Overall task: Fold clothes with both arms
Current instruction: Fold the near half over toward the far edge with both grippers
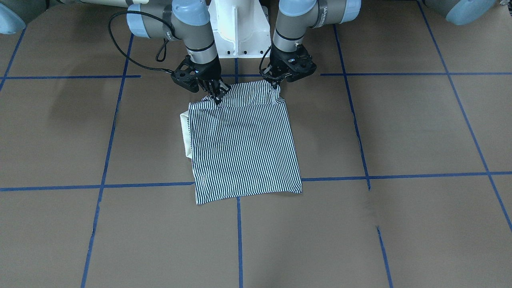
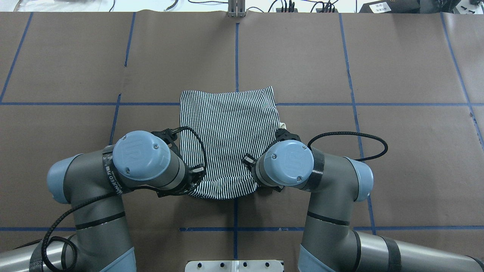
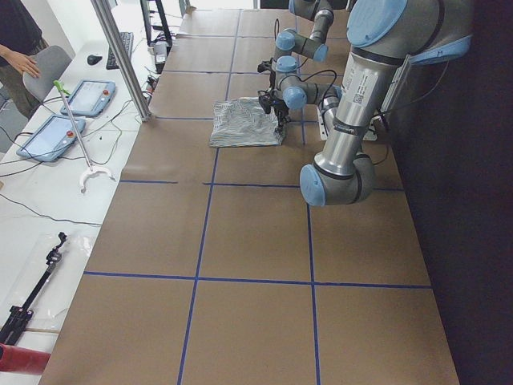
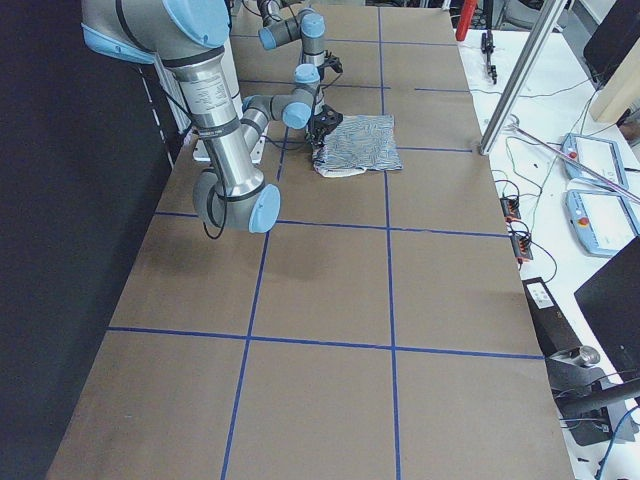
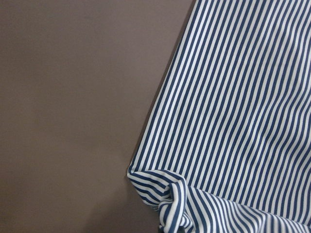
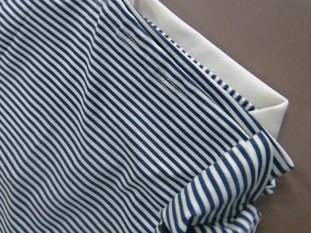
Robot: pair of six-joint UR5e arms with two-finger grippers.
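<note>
The striped polo shirt lies folded into a rough rectangle in the middle of the table, also seen from above. Its cream collar sticks out on my right side. My right gripper is shut on the shirt's near corner by the collar, and the fabric there is pulled up a little. My left gripper is shut on the other near corner. From above, both wrists hide the fingers. The left wrist view shows a bunched corner. The right wrist view shows stripes and the collar.
The white base pedestal stands just behind the two grippers. Blue tape lines grid the brown table top. A side bench with tablets and a metal post runs along the far edge, with a person beside it.
</note>
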